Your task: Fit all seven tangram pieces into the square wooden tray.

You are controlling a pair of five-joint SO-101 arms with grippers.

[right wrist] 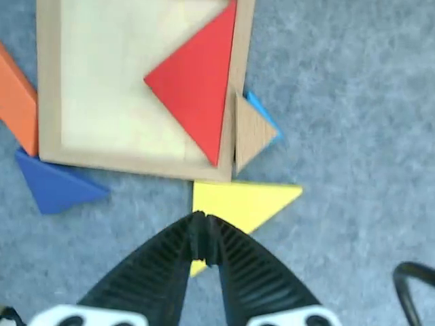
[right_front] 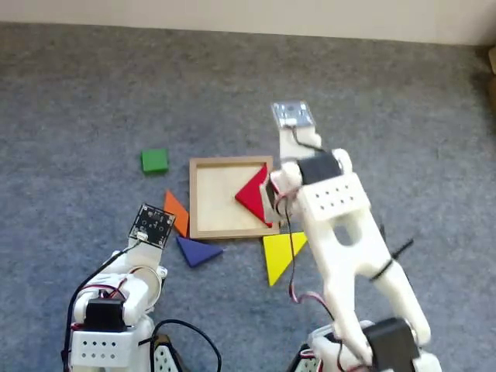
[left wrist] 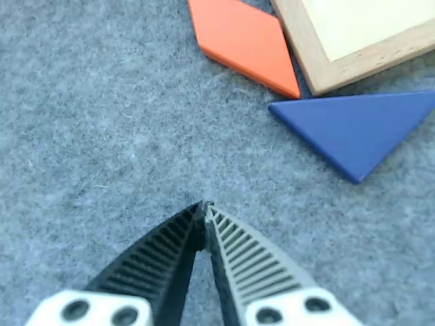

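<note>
1. High view: the square wooden tray point(right_front: 213, 198) is set mid-table. The red triangle point(right_front: 254, 195) is lodged inside it, against the right rim. The green square point(right_front: 154, 160) is placed to its far left.
2. Left wrist view: the left gripper point(left wrist: 205, 206) is seen with its tips pressed together, nothing held. The orange parallelogram point(left wrist: 243, 41) and blue triangle point(left wrist: 357, 129) are laid by the tray's near-left corner.
3. Right wrist view: the right gripper point(right wrist: 202, 227), tips together, is poised over the yellow triangle point(right wrist: 238, 200).

I note: red triangle point(right_front: 253, 195), yellow triangle point(right_front: 280, 256), navy triangle point(right_front: 198, 250), orange parallelogram point(right_front: 177, 212), green square point(right_front: 154, 160); tray point(right_front: 225, 160) pale wood; desk point(right_front: 93, 101) mottled grey.
</note>
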